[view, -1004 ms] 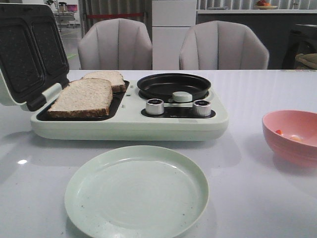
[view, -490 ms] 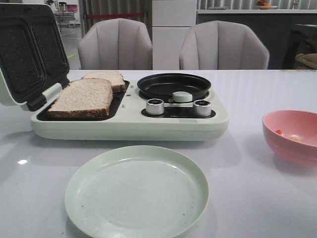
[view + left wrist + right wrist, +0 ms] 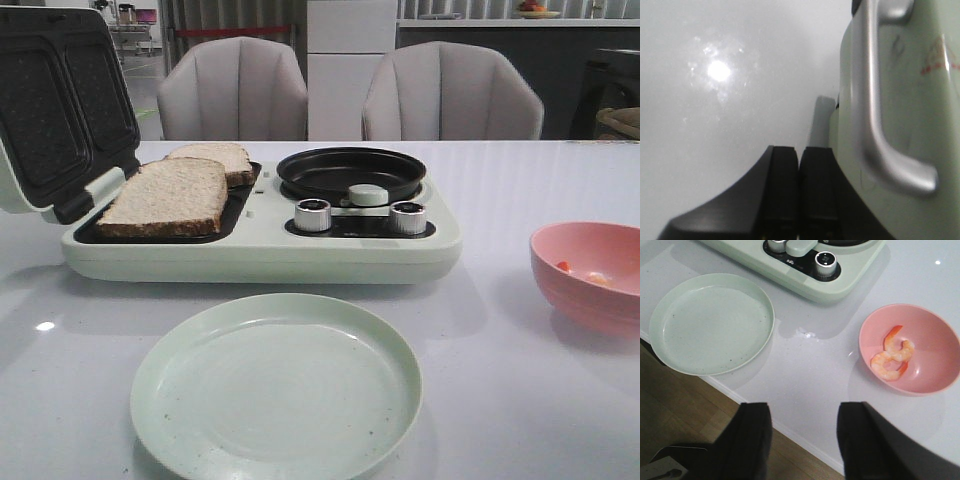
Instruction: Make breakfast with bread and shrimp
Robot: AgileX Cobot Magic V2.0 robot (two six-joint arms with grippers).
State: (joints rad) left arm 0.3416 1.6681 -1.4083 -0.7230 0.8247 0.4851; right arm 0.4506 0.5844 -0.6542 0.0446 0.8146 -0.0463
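Right wrist view: right gripper (image 3: 802, 440) open, shrimp (image 3: 892, 356) in pink bowl (image 3: 940, 335) just ahead, so right arm nearer; left gripper (image 3: 800, 192) closed empty by lid handle (image 3: 880, 110); bread (image 3: 165, 197) on sandwich plate.

Pale green breakfast maker (image 3: 262, 250) on white table (image 3: 500, 380), lid (image 3: 55, 105) open, two bread slices (image 3: 165, 197) on left plate, black pan (image 3: 350, 172) right, two silver knobs (image 3: 313, 214), empty green plate (image 3: 276, 386) in front, pink bowl (image 3: 590, 277) holding shrimp (image 3: 565, 267) at right.
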